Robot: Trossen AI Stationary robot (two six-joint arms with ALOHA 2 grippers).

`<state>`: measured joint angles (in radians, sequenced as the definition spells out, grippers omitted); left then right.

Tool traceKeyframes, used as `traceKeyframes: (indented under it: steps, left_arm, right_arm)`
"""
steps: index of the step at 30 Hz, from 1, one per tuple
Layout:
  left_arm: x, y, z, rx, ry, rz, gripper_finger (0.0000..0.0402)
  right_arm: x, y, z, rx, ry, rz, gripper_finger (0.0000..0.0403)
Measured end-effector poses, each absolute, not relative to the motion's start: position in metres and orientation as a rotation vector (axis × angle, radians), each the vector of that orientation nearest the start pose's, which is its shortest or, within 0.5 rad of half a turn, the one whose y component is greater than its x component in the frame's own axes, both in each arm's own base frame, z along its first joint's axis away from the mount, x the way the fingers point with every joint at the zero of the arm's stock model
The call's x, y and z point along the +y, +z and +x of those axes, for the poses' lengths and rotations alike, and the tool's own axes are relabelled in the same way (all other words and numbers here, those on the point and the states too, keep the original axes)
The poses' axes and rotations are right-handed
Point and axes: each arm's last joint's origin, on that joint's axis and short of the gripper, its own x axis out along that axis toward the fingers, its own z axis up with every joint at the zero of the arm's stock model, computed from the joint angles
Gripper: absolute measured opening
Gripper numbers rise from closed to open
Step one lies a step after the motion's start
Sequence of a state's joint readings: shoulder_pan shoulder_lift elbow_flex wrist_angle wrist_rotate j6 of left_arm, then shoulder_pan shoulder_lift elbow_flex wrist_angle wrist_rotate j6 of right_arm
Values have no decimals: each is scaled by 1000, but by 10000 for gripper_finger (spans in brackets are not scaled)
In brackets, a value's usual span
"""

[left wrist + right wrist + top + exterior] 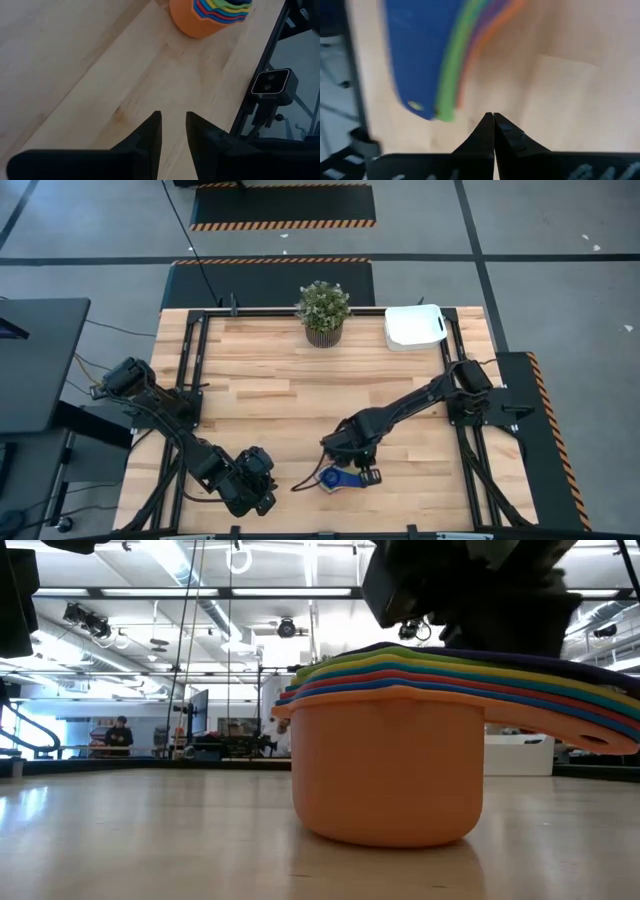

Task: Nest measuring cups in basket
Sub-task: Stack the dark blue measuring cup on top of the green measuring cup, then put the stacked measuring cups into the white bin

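Nested measuring cups (pixel 390 755) already stacked, orange outermost, sitting on the desk (pixel 270 395) well apart from the basket (pixel 414 326). Nesting looks done; basket placement remains. Right tool (pixel 493 131) beside the handles, fingers together. Left tool (pixel 173 131) slightly apart, waiting farther from the basket.

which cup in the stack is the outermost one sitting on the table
The orange measuring cup: its whole bowl shows, resting on the table, while the other cups show only as coloured rims nested above it.

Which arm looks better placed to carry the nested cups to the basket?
Right. Its pincer hovers shut over the cup stack, on the basket's side; the left pincer waits farther off.
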<state>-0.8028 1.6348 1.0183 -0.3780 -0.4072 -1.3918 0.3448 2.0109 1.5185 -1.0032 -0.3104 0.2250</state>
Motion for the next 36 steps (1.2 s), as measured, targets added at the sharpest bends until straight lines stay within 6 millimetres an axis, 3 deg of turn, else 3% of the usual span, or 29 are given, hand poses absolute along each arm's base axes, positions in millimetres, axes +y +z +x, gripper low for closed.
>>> traceKeyframes:
  steps: [7, 14, 26, 32, 36]
  left_arm:
    - [-224, 195, 233, 879, 248, -730, 95]
    - [-224, 195, 232, 884, 236, -709, 95]
    - [-223, 194, 231, 898, 209, -624, 95]
    - [-217, 190, 226, 922, 292, -569, 95]
    - [-215, 188, 224, 973, 272, -495, 95]
  right_arm:
    - [136, 223, 360, 1612, 284, 67, 0]
    - [142, 259, 368, 1531, 316, 155, 8]
    - [147, 262, 369, 1526, 303, 211, 88]
    - [154, 264, 377, 1422, 333, 231, 138]
    - [157, 266, 384, 1340, 373, 251, 147]
